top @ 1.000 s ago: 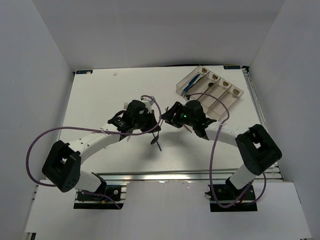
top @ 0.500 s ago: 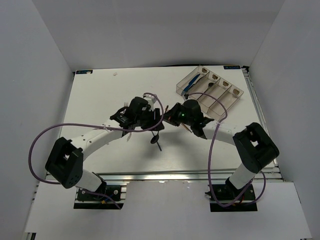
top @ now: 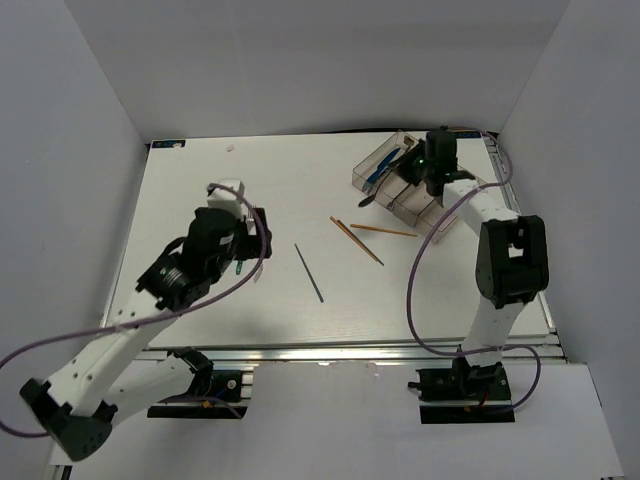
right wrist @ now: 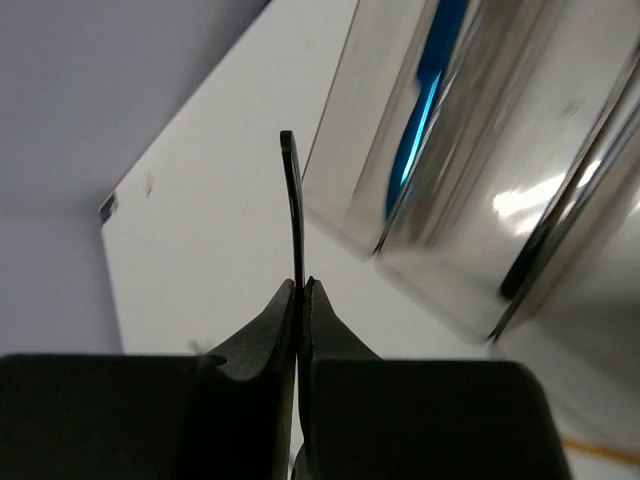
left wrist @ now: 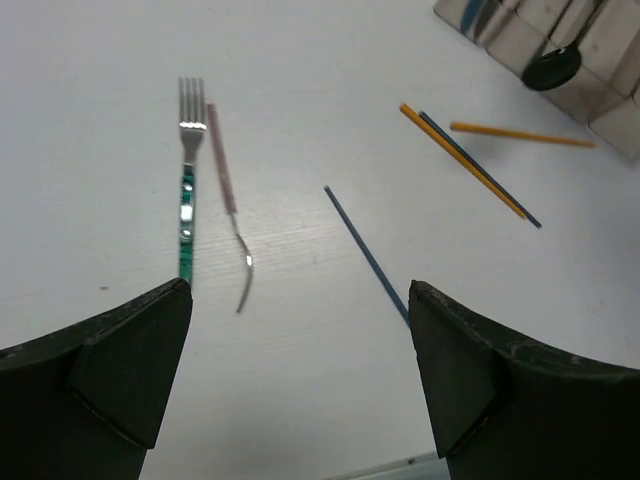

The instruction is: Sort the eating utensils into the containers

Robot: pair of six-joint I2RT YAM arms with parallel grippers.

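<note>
Our left end effector (left wrist: 300, 340) is spread wide near the fork (left wrist: 186, 200). Our right end effector (right wrist: 300, 292) pinches a black spoon (right wrist: 292, 205) beside the bins (right wrist: 470, 200)

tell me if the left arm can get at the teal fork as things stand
Probably yes. The left arm hangs near the fork, jaws open, nothing on top of it; only a pink-handled utensil lies close alongside.
</note>
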